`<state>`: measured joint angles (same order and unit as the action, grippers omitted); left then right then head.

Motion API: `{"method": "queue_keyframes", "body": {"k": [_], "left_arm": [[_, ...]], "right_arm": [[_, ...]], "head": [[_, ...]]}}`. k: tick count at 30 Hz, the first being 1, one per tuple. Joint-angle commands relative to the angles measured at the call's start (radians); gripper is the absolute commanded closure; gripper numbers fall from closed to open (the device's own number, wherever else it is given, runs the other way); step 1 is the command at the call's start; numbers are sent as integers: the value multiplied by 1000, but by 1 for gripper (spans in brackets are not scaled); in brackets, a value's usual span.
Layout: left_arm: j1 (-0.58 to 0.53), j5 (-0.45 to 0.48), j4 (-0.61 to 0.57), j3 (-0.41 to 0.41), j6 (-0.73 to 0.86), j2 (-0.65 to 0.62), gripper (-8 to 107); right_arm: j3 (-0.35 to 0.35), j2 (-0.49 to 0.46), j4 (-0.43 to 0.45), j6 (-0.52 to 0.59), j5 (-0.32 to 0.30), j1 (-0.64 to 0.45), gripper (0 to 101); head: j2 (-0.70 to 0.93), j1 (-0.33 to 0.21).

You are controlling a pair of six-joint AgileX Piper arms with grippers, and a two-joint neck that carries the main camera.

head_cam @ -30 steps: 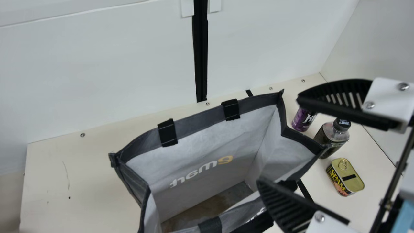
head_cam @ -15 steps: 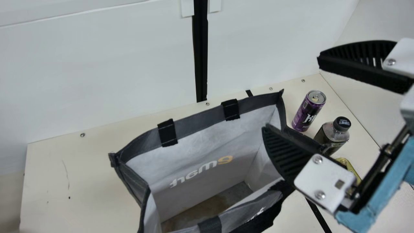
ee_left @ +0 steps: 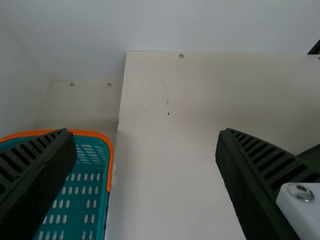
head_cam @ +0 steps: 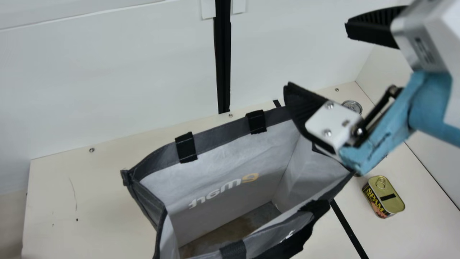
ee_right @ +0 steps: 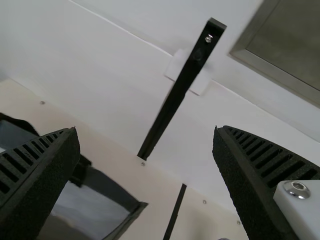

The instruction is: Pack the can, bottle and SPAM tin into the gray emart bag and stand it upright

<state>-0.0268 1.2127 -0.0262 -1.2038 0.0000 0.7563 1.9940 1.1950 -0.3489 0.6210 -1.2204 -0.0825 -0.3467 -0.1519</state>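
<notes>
The right gripper (head_cam: 317,57) was open near the gray emart bag (head_cam: 221,134); the left gripper (ee_left: 146,132) gaped too; the can (head_cam: 353,105) and SPAM tin (head_cam: 389,197) sat outside it; picking well probably meant clearing the bag, then descending squarely.

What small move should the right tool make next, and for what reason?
Probably the right tool should ease down toward the can, because it hangs open above the table with nothing between its fingers, while the can and the SPAM tin are outside the gray bag.
</notes>
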Motion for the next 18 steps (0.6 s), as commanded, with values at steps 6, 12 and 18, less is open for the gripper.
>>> {"method": "queue_keyframes", "body": {"k": [6,12,18], "left_arm": [[0,0,0,0,0,0,9],[0,0,0,0,0,0,9],[0,0,0,0,0,0,9]], "right_arm": [[-31,96,-338,242,0,-426,6],[-27,154,-377,291,0,-520,6],[-28,179,-357,297,0,-574,6]], "head": [[-2,-23],[-2,-23],[-2,-23]]}}
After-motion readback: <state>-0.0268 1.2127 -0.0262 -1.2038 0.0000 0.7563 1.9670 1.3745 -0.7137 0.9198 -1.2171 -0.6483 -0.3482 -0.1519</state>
